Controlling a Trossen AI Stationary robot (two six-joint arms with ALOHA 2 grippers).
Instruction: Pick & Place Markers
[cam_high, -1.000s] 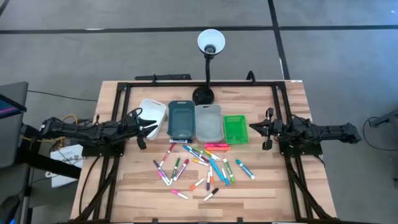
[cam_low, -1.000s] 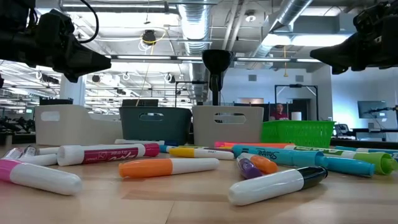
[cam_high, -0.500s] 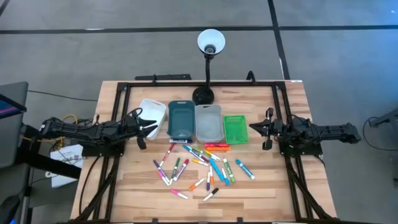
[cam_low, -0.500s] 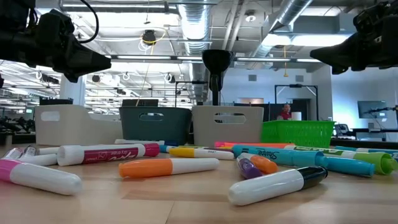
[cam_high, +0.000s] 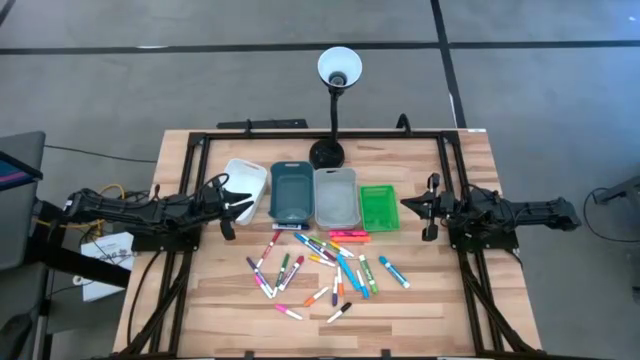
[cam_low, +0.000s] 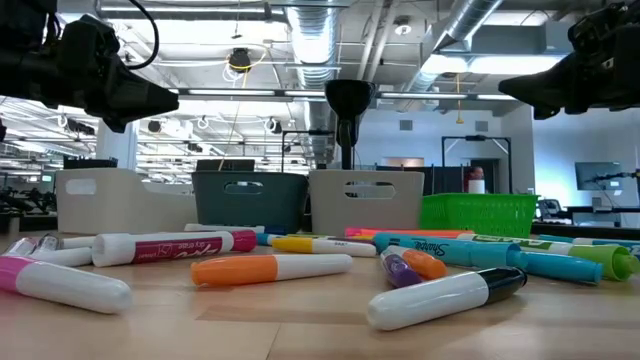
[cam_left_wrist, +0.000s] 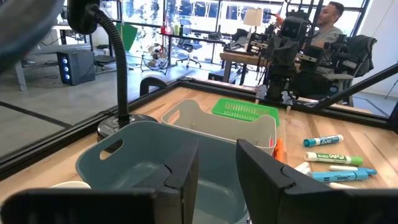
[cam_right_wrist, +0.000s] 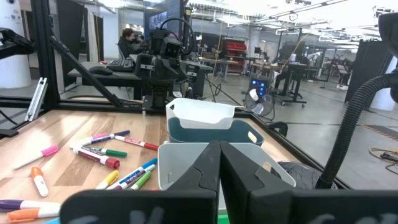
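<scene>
Markers (cam_high: 325, 268) all lay loose on the table (cam_high: 440, 310) before four trays (cam_high: 335, 196); none binned yet. We held nothing: left gripper (cam_high: 238, 204) partly open, right gripper (cam_high: 408, 206) closed.

Pale wood-plank table (cam_high: 430, 300), glossy plastic markers (cam_high: 322, 265), smooth plastic trays (cam_high: 290, 192), green mesh-walled basket (cam_high: 378, 208)

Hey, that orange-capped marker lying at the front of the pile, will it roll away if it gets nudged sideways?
Probably. The orange-capped marker has a round barrel and lies flat on the smooth wooden table, so a sideways nudge would likely roll it. It looks rigid and light. A neighbouring purple-capped marker might stop it.
</scene>
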